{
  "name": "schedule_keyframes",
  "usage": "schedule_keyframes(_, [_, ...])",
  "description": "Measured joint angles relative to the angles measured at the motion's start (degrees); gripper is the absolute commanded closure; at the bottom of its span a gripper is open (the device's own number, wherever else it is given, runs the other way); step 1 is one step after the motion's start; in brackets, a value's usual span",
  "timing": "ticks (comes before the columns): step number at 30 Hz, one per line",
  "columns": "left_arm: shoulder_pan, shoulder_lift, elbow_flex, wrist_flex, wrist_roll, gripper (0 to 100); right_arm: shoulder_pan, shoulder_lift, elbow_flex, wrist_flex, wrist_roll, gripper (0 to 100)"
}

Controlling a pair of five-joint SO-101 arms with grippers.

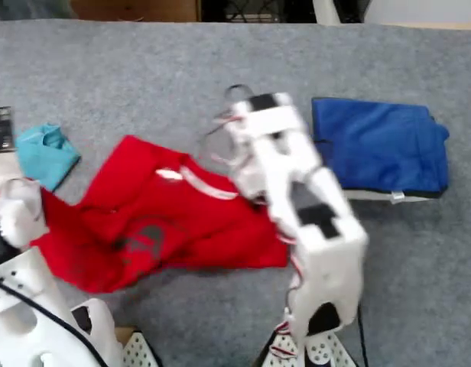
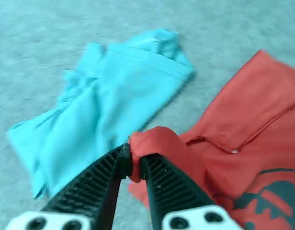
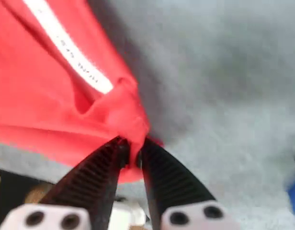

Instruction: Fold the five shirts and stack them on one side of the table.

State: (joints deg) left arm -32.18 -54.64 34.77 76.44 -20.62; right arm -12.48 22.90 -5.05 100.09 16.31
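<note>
Jaws of the left gripper [image 2: 133, 160] are pressed together on a bunched corner of the red shirt [image 1: 159, 222], with only that fold of cloth between the black ribbed fingers [image 2: 90, 187]. The right gripper [image 3: 132, 148] is likewise clamped shut on a gathered edge of the red shirt, close to its white-striped collar. The red shirt lies spread and rumpled on the grey table [image 1: 144, 61], pinched at 2 opposite sides by the 2 arms. A teal shirt [image 1: 46, 155] lies crumpled just beside the red shirt, on the left arm's side. A folded blue shirt [image 1: 377, 145] sits apart from the red shirt on the right arm's side, resting on a white layer [image 1: 373, 196]. Beyond the table edge farthest from the red shirt, a wooden panel [image 1: 136, 9] shows.
</note>
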Motion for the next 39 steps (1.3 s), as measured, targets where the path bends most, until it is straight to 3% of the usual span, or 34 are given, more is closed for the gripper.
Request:
schedule_keyframes(5, [9.8,0.0,4.9,-5.5,5.2,97,13.3,-19.4,19.4,0.0,13.7,98.5])
schedule_keyframes(11, [18.4,0.0,10.8,-11.4,9.2,97,28.7,-51.8,41.9,0.2,42.4,97.2])
schedule_keyframes(13, [19.6,0.0,12.7,-12.4,9.5,97,29.8,-62.2,47.5,0.2,48.0,91.0])
schedule_keyframes(17, [19.9,0.0,14.9,-13.4,9.7,97,29.7,-74.7,51.9,0.4,50.6,74.4])
schedule_keyframes(27, [19.9,0.0,15.1,-11.0,9.7,97,28.0,-70.8,43.3,0.4,43.5,70.6])
schedule_keyframes(33, [19.9,0.0,15.1,-10.8,9.7,97,10.0,-58.2,41.6,-6.1,24.1,72.2])
schedule_keyframes(36, [19.9,0.0,15.1,-10.8,9.7,97,0.7,-51.1,41.1,-11.3,12.0,80.0])
schedule_keyframes(39, [19.9,0.0,15.1,-10.8,9.7,97,-5.8,-43.5,36.2,-13.4,5.5,87.5])
